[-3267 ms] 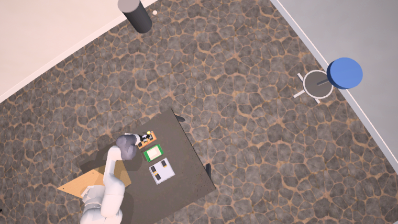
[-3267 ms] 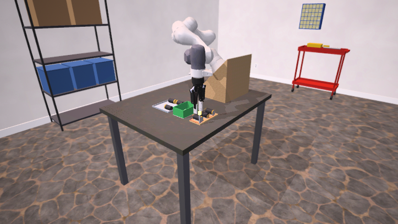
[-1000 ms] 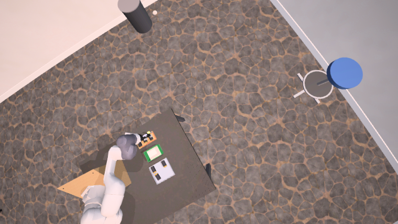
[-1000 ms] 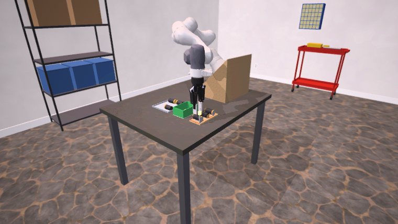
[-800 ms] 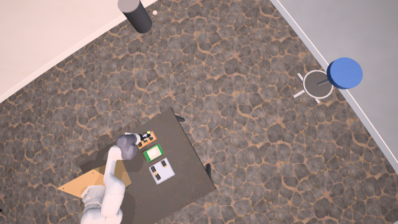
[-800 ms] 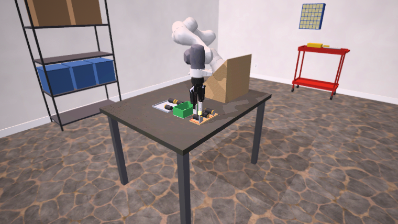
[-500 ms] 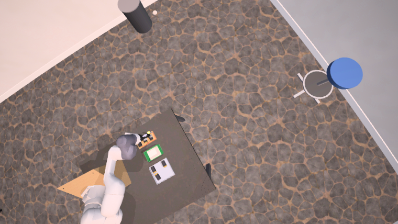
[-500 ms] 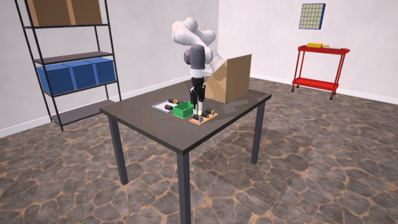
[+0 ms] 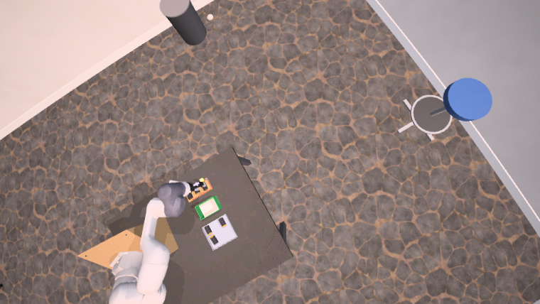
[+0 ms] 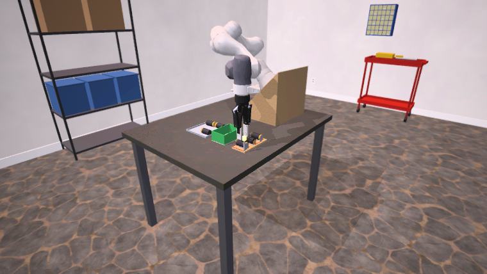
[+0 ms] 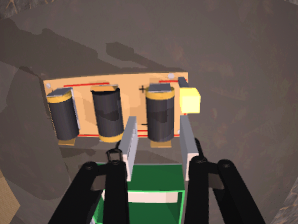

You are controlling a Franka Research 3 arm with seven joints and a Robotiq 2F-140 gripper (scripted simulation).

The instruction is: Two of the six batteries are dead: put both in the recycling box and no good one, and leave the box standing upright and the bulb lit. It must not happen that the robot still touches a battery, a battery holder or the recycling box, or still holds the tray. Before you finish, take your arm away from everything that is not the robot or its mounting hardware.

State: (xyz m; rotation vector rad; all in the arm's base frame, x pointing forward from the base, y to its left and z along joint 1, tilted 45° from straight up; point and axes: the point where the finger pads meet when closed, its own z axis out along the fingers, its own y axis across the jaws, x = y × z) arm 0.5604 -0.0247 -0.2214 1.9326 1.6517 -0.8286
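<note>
The end effector [image 11: 158, 129] hangs straight down over the orange holder [image 11: 80, 86], just beside the green recycling box [image 10: 223, 137] on the side away from the tray. Its fingers are partly open and grip nothing. They stand either side of the battery [image 11: 160, 112] at the bulb end of the row, probably set to that width so they can slip down past its round sides without nudging its neighbours.

The holder carries three batteries side by side, and the bulb [image 11: 189, 102] at its end glows yellow. So the circuit looks sound for now, and pulling a good cell here could put the light out.

The box stands upright on the desk [image 10: 190, 153], between holder and tray, which keeps the carry short from either side. I can see no battery in it; its floor shows pale from above.

On the far side of the box, the flat white tray [image 9: 228, 236] holds the other three batteries, lying loose. Which two are dead cannot be told by looking.
</note>
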